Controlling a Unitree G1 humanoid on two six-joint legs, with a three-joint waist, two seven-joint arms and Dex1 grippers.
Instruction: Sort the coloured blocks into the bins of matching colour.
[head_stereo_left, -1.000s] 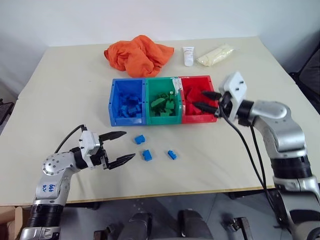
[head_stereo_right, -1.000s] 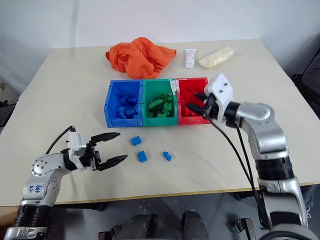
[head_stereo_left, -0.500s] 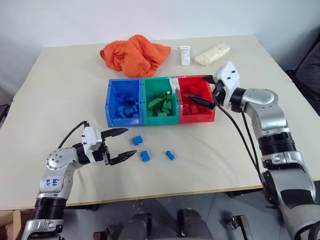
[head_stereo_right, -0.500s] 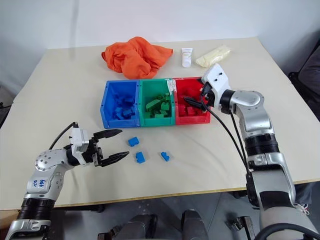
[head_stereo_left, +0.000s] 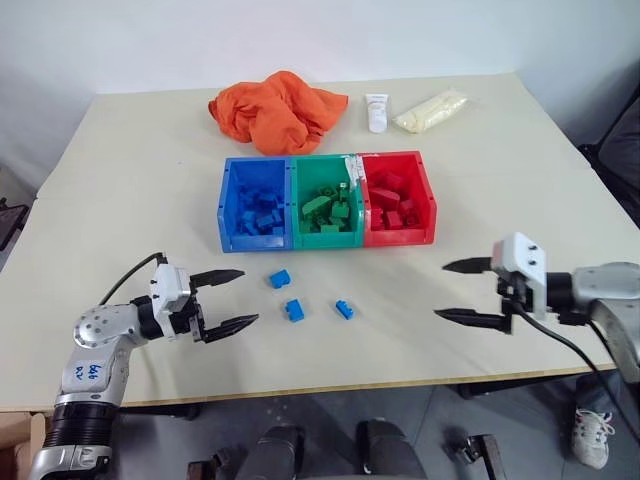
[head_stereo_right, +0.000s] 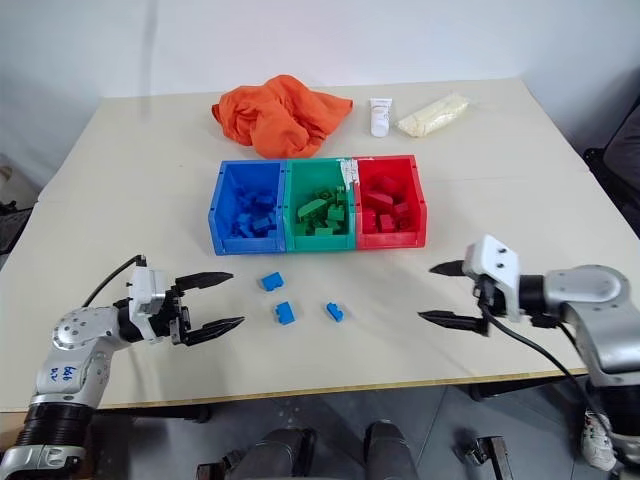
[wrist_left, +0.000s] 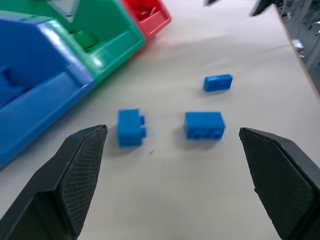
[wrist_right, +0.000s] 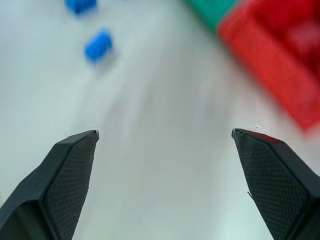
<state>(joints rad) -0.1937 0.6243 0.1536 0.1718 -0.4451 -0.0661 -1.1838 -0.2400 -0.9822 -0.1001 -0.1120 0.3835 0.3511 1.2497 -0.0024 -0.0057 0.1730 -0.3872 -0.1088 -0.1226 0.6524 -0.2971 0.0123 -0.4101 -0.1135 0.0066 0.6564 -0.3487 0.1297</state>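
A cream table (head_stereo_left: 140, 200) takes up most of the head views. Just above the centre of the frame stands the row of three joined bins: the blue bin (head_stereo_left: 255, 203) on the left, the green bin (head_stereo_left: 326, 201) in the middle and the red bin (head_stereo_left: 398, 197) on the right, each holding bricks of its own colour. Below the bins, near the centre of the frame, three small blue bricks lie loose on the table, apart from one another: one (head_stereo_left: 280, 278) just below the blue bin, a second (head_stereo_left: 294, 310) lower down, and a third (head_stereo_left: 344, 309) to its right.

In the lower left of the frame the left gripper (head_stereo_left: 228, 298) hangs over the table with its two black fingers spread wide and nothing between them, pointing toward the loose bricks. In the lower right the right gripper (head_stereo_left: 462, 291) is likewise spread wide and empty, pointing left toward the same bricks, well clear of the red bin.

At the top of the frame lie a crumpled orange cloth (head_stereo_left: 277, 108), a small white tube (head_stereo_left: 377, 112) and a pale yellow bag (head_stereo_left: 430, 109).
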